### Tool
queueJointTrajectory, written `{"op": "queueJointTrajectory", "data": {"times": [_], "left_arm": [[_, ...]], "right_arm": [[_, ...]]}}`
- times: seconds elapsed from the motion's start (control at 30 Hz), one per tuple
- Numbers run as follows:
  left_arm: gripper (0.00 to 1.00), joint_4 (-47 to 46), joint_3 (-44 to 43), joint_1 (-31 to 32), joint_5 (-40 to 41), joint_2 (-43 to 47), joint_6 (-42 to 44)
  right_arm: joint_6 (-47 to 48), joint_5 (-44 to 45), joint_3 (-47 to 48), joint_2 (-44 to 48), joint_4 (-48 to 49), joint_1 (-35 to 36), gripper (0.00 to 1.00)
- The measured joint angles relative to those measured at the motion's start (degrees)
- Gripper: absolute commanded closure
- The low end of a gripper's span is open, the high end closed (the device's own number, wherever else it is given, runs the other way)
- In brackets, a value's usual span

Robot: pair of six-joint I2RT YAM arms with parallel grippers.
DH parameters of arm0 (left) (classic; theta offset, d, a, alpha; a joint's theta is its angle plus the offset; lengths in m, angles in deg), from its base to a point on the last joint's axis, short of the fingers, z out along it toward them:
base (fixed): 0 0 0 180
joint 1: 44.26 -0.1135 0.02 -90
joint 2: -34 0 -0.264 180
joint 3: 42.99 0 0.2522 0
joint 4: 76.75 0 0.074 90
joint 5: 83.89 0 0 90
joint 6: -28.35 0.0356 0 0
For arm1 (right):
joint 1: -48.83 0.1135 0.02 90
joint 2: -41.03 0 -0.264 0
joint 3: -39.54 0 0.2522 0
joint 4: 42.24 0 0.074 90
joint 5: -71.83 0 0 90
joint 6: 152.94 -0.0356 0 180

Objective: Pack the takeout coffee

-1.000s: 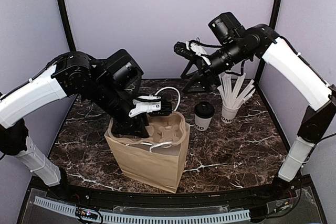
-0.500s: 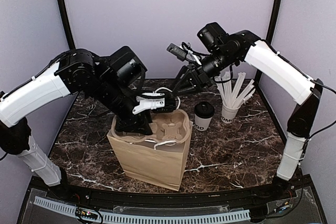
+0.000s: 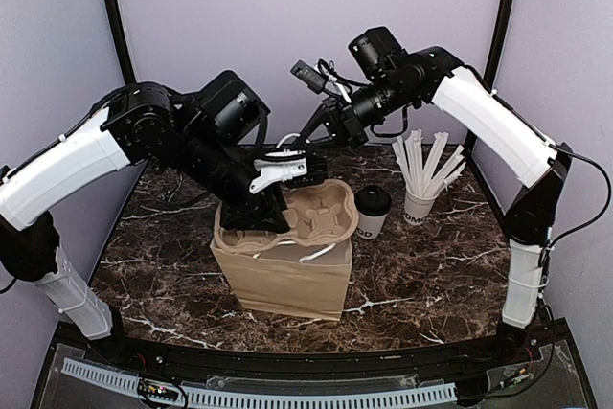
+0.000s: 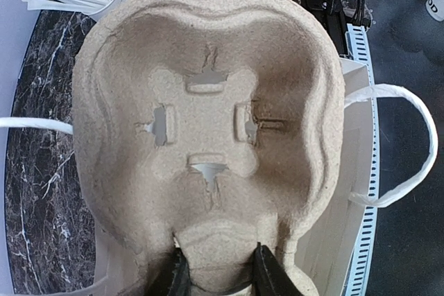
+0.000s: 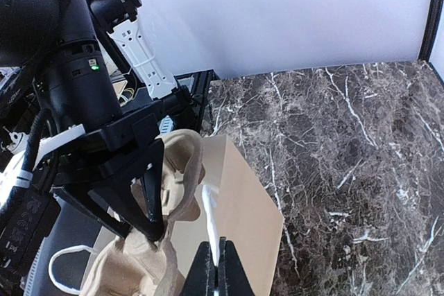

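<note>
The takeout coffee, a white cup with a black lid, stands on the table right of the brown paper bag, untouched. A pulp cup carrier lies across the bag's open top. My left gripper is shut on the carrier's middle; in the left wrist view its fingers pinch the middle bridge of the carrier. My right gripper is above the bag's far side, shut on the bag's white handle. Its tips close flat on the strip.
A white cup of wrapped straws stands right of the coffee. The bag's other white handle loops out beside the carrier. Both arms crowd over the bag. Marble table lies bare to the right and front.
The right arm swung left to the bag and shut on its far handle. The left arm, carrier and bag shifted a little to the right.
</note>
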Motion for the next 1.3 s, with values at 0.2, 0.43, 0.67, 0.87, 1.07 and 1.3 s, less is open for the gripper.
{"op": "queueJointTrajectory", "data": {"times": [0.2,0.43,0.67,0.87,1.07,1.3], "left_arm": [[0.7,-1.0,0.4,-1.2,-0.4,0.0,-0.6],[0.7,-3.1,0.5,-1.4,0.7,0.0,3.2],[0.71,-10.4,3.4,-1.4,0.7,0.6,7.8],[0.71,-16.6,10.2,-2.1,1.0,3.8,11.4],[0.71,-23.1,19.5,-3.5,1.7,10.4,12.9],[0.72,-25.4,26.1,-5.0,3.0,18.8,12.0]], "right_arm": [[-2.1,0.7,0.1,0.0,6.4,-0.2,1.0],[-2.8,-2.6,0.1,0.0,9.7,-0.2,1.0],[-2.2,-5.3,-0.4,0.0,10.4,-0.2,1.0],[0.5,-7.0,-0.5,0.0,8.5,-0.2,1.0],[2.2,-7.8,-0.7,0.0,7.0,-0.2,1.0],[5.8,-7.8,-0.5,-0.2,3.0,-0.2,1.0]]}}
